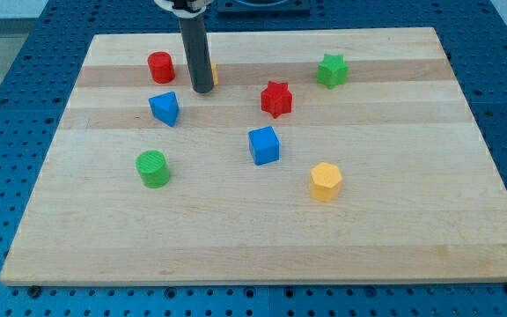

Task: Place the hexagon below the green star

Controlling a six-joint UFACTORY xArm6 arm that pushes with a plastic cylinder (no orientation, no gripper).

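The yellow hexagon (326,180) lies at the lower right of the board's middle. The green star (331,70) lies near the view's top right, well above the hexagon. My tip (202,89) touches the board near the top, far to the upper left of the hexagon, between the red cylinder (160,67) and the red star (276,99). A small yellow block (213,74) is mostly hidden behind the rod.
A blue triangular block (165,108) lies just below and left of my tip. A blue cube (264,145) sits at the middle, left of and above the hexagon. A green cylinder (153,168) lies at the left. The wooden board (253,246) rests on a blue perforated table.
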